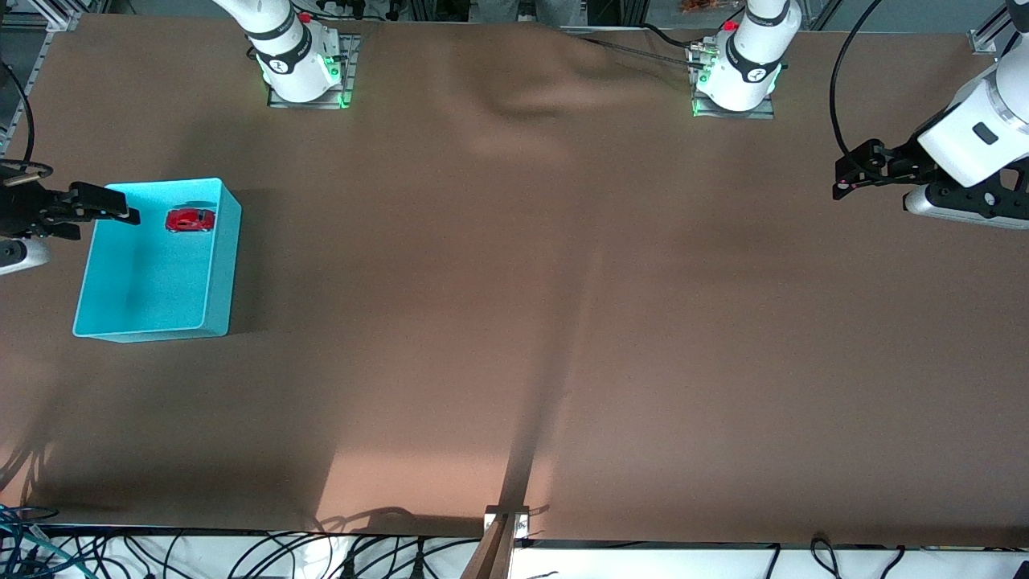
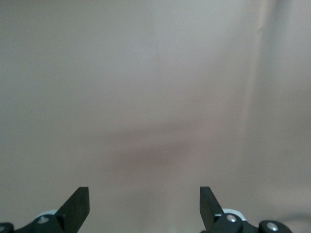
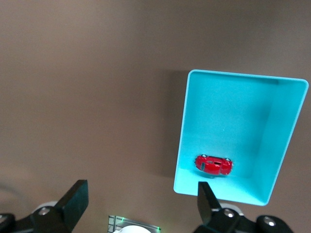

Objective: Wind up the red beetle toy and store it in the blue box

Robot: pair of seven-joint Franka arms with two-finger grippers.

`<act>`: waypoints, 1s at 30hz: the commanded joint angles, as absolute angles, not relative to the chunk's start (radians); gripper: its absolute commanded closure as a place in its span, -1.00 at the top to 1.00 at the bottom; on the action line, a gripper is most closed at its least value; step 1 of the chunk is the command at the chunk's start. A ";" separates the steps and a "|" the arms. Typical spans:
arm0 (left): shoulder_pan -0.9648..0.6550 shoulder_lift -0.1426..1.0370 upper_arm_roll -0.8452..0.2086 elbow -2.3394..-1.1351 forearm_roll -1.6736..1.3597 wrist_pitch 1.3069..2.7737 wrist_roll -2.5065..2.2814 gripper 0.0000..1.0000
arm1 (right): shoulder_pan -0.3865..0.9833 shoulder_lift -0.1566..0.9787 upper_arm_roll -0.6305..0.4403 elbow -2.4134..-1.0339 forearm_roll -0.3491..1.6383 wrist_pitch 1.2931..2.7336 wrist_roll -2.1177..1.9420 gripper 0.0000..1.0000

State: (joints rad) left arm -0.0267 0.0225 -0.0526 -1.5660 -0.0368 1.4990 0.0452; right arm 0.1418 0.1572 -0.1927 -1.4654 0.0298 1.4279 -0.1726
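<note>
Since the red beetle toy [image 1: 190, 219] already lies in the blue box [image 1: 221, 273] at the frame's left, the spread, empty right gripper [image 1: 120, 211] should lift straight clear while the spread left gripper [image 1: 844, 178] waits at the right edge.

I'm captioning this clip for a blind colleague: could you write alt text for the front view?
A red beetle toy lies inside a blue box on a brown table, at the right arm's end. The right gripper, jaws open, hangs over the box's edge; the left gripper waits over bare table at the left arm's end.
</note>
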 commanded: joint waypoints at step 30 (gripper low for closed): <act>-0.017 0.037 -0.055 -1.482 -0.018 1.420 0.055 1.00 | 0.160 0.038 -0.120 -1.580 -0.029 1.513 -0.025 1.00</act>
